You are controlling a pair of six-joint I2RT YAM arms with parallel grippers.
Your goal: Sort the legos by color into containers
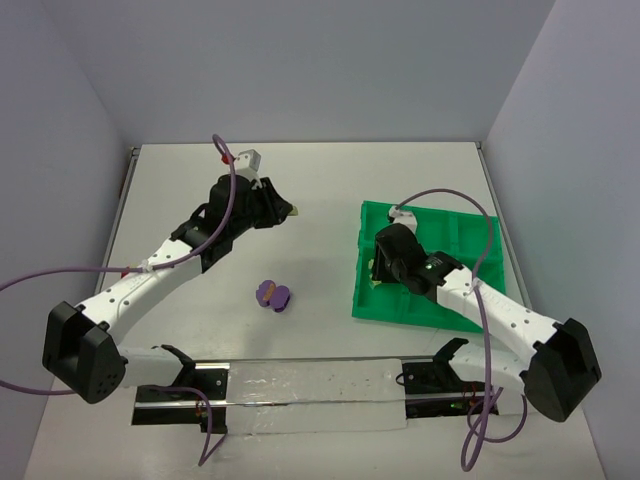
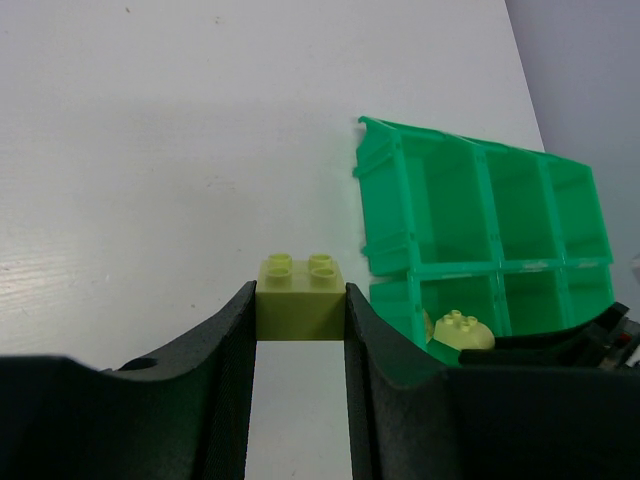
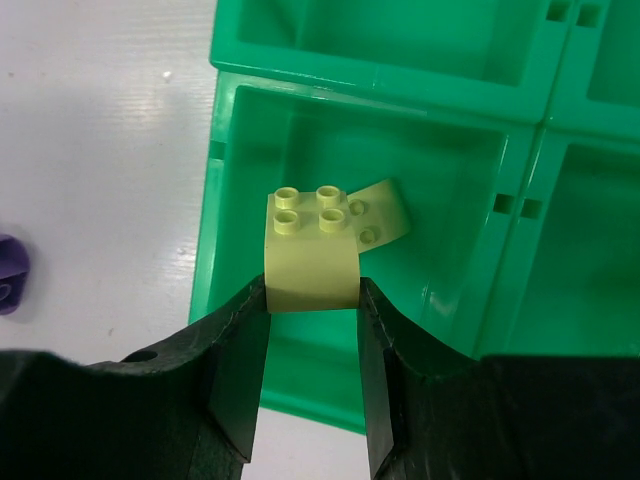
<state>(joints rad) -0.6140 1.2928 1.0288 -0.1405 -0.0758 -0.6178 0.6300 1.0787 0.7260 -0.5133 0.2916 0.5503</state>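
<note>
Right now, left fingers (image 2: 225, 370) clench a yellow-green brick (image 2: 300, 297) over the desk (image 2: 200, 120) beside the tray (image 2: 481, 180); right fingers (image 3: 235, 370) grip a second brick (image 3: 310, 255) above the tray's front-left compartment, third brick (image 3: 385, 210) inside. Purple bricks (image 1: 272, 294) lie mid-desk.

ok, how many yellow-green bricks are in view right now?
3. One brick in the left gripper, another brick in the right gripper over the tray, a third brick lying in the compartment beneath it. Others may be hidden behind the arms.

No text, brand or number can be read. Nothing legible is seen on the tray (image 1: 450, 232) or brick (image 2: 300, 300).
</note>
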